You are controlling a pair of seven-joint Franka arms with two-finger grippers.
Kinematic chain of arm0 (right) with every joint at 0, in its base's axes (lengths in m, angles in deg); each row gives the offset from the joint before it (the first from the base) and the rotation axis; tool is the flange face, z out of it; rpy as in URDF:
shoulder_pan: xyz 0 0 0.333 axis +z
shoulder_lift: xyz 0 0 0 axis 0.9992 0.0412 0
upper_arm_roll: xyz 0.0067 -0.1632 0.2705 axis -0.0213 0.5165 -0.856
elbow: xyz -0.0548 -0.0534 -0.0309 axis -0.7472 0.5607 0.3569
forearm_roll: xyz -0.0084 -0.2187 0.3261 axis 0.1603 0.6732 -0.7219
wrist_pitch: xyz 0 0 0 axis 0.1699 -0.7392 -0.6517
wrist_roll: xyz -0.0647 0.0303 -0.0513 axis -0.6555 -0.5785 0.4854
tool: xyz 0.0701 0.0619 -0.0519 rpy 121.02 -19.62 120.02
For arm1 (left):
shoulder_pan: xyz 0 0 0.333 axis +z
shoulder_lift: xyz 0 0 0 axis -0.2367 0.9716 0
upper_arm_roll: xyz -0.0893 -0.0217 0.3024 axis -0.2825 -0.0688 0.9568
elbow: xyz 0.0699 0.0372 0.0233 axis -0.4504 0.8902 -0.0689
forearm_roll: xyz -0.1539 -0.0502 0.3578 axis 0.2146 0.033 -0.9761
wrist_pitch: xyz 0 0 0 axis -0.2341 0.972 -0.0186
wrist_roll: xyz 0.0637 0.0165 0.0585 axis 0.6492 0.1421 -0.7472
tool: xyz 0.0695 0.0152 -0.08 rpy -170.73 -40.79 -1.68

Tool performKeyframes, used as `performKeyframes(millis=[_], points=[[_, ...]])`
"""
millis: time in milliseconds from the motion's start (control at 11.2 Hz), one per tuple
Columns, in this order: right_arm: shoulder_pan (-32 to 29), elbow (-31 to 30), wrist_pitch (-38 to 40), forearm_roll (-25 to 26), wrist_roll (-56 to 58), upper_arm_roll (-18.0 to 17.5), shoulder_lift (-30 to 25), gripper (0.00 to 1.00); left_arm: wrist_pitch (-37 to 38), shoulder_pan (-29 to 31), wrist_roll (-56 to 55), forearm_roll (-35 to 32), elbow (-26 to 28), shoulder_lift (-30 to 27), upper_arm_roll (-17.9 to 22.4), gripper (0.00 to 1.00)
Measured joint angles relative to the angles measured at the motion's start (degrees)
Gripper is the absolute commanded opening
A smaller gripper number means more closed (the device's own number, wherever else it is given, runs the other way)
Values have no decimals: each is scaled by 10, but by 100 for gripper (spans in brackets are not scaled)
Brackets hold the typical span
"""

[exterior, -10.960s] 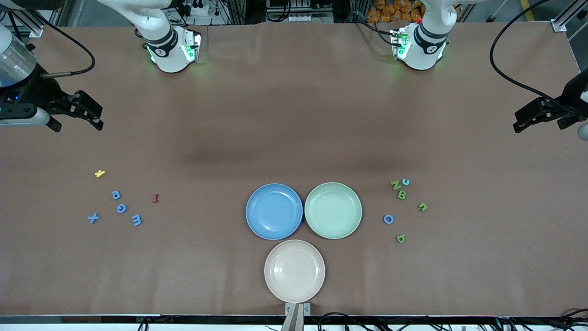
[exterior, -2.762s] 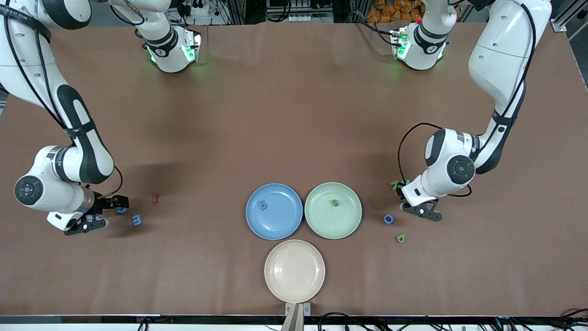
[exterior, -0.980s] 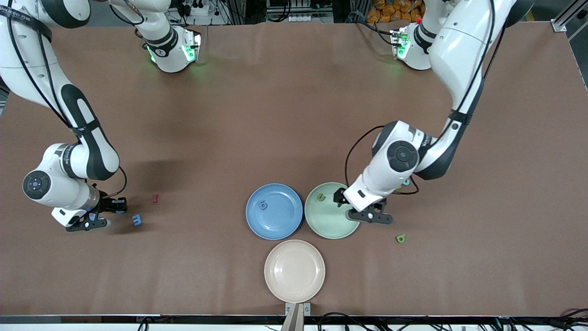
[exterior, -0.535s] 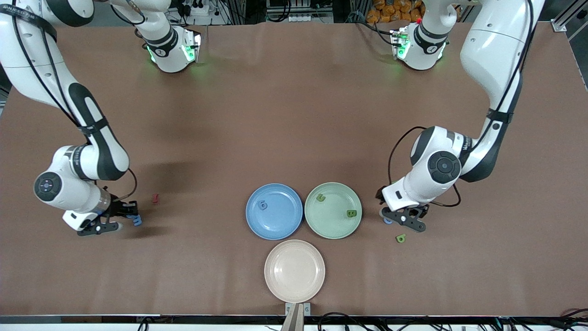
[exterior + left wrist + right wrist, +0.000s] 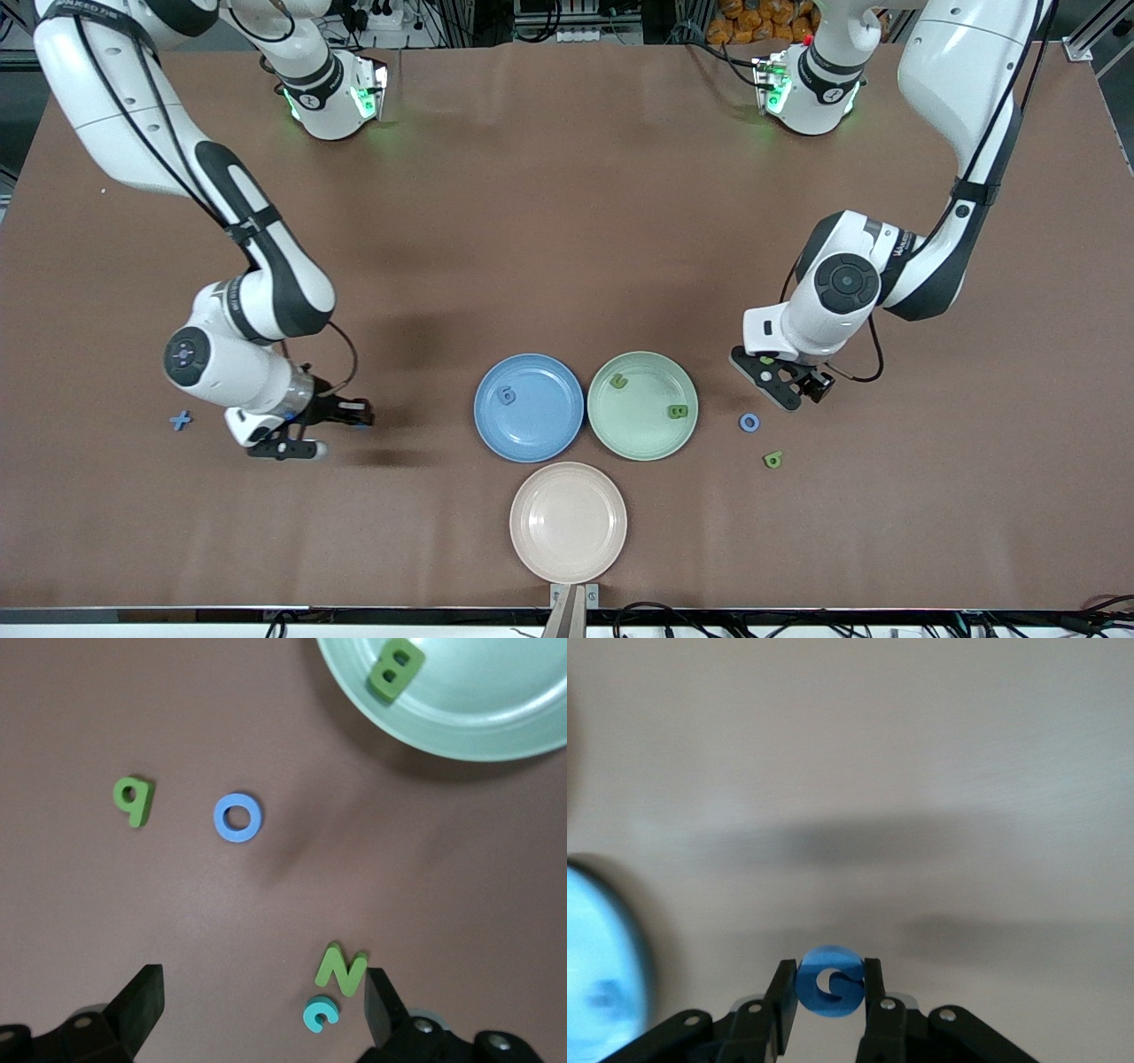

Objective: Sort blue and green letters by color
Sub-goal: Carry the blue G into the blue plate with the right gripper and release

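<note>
In the front view, the right gripper (image 5: pixel 332 427) is over bare table between the blue X (image 5: pixel 181 420) and the blue plate (image 5: pixel 529 408). This view does not show what it carries. The left gripper (image 5: pixel 788 383) hangs over the letters at the left arm's end of the table, near the blue O (image 5: pixel 749 423) and a green letter (image 5: pixel 773 459). The blue plate has one blue letter (image 5: pixel 507 396); the green plate (image 5: pixel 642 406) has two green letters, one of them a green B (image 5: pixel 678 412). A beige plate (image 5: pixel 568 522) is nearer to the camera.

The left wrist view shows what the front view hides under the gripper: its jaws stand wide open over a green N (image 5: pixel 341 969), with a teal c (image 5: pixel 320 1014) just beside it. The risk is that the fingers close on both letters together, or push the c away, because the two nearly touch. The green p (image 5: pixel 133 800) and the blue O lie apart.

The right wrist view alone shows the load: the jaws are closed on a blue G (image 5: pixel 829 981), held by its edges. The picture is smeared, probably from quick travel, so the small letter could slip or land off the plate.
</note>
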Motion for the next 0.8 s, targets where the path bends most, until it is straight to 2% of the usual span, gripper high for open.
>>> performKeyframes(millis=[267,356,446,535,802], points=[[84,39,0,-30,-152,-7,0,0,-16,5,49,0,25,1,-2,90],[115,50,-1,-32,-213,-8,0,38,-27,14,50,0,35,4,-6,89],[145,61,-3,-32,-272,-7,0,99,-45,30,50,1,48,8,-18,84],[167,70,-4,-32,-319,-6,0,100,-63,54,51,1,61,14,-36,77],[176,78,-4,-32,-351,1,2,100,-78,120,52,1,82,27,-88,72]])
